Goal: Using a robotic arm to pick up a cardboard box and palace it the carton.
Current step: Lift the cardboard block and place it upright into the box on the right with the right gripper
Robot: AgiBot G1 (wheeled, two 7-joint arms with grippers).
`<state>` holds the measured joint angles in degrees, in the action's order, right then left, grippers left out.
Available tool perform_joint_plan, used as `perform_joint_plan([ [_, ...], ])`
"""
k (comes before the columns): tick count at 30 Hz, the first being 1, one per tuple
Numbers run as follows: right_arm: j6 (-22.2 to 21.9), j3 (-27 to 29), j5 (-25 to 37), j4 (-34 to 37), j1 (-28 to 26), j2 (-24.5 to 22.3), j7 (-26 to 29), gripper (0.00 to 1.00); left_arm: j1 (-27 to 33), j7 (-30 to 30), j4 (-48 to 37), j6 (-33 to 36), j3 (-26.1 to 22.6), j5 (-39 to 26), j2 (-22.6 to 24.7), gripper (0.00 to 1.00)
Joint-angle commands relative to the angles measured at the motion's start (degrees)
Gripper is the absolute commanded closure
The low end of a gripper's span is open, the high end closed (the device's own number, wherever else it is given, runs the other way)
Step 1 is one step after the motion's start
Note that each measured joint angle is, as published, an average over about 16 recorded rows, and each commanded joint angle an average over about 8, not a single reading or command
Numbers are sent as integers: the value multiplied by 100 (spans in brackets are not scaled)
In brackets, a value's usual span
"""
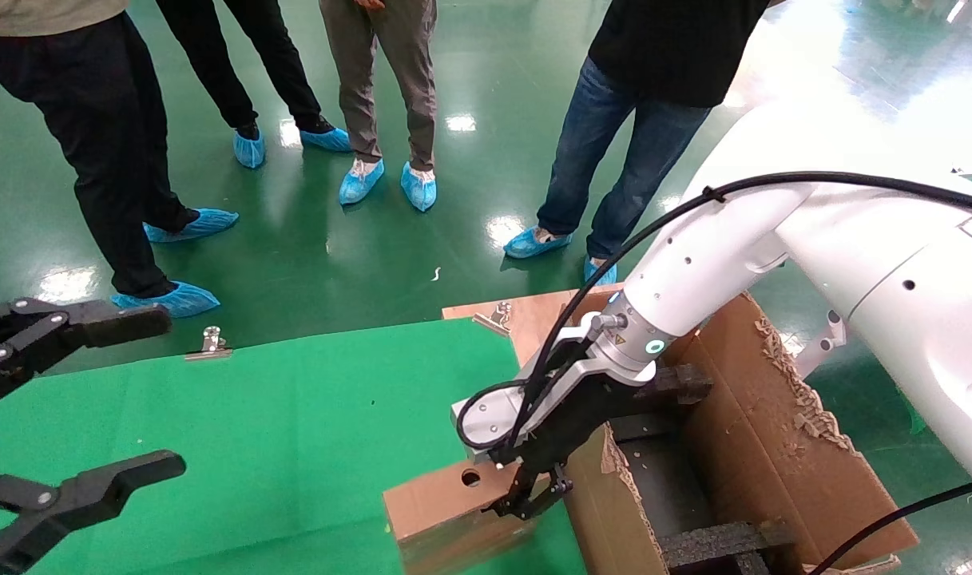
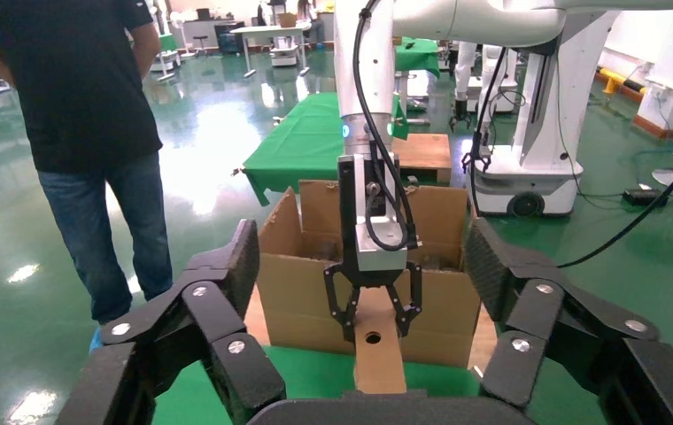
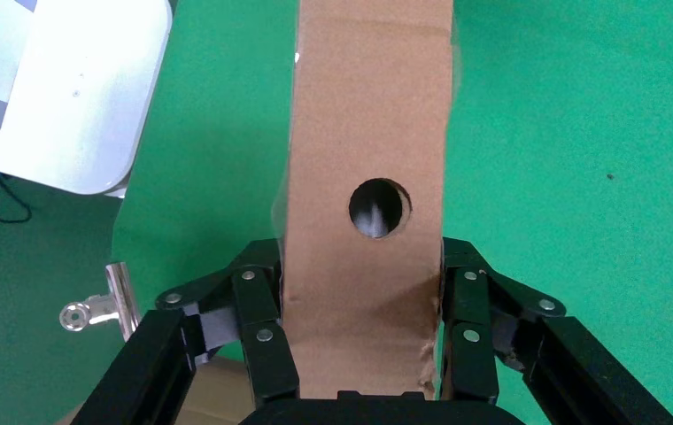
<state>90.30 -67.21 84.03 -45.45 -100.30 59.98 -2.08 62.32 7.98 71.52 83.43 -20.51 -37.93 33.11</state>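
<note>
The small cardboard box point(image 1: 438, 511) with a round hole lies on the green table point(image 1: 294, 431) next to the carton. My right gripper point(image 1: 529, 499), on the white robotic arm point(image 1: 717, 255), is closing on the box's end; its fingers point(image 3: 262, 319) are on both sides of the box point(image 3: 364, 133). The left wrist view shows this gripper point(image 2: 375, 310) and the box point(image 2: 379, 354) in front of the carton point(image 2: 297, 292). The large ragged carton point(image 1: 773, 431) stands at the table's right. My left gripper point(image 1: 146, 395) is open and empty at the far left.
Black foam inserts point(image 1: 717, 543) sit inside the carton. Metal clips point(image 1: 212, 342) hold the green cloth at the table's far edge. Several people in blue shoe covers point(image 1: 358, 180) stand on the green floor beyond the table.
</note>
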Motion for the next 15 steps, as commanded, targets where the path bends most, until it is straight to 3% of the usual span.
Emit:
perform_joint_plan([
  [1,1,1,2,-1,1,-1,1,100,0,0,0,0,0,0,0,0],
  [15,-88,106,-210,153,-206,-116,122,100,0,0,0,0,0,0,0,0],
])
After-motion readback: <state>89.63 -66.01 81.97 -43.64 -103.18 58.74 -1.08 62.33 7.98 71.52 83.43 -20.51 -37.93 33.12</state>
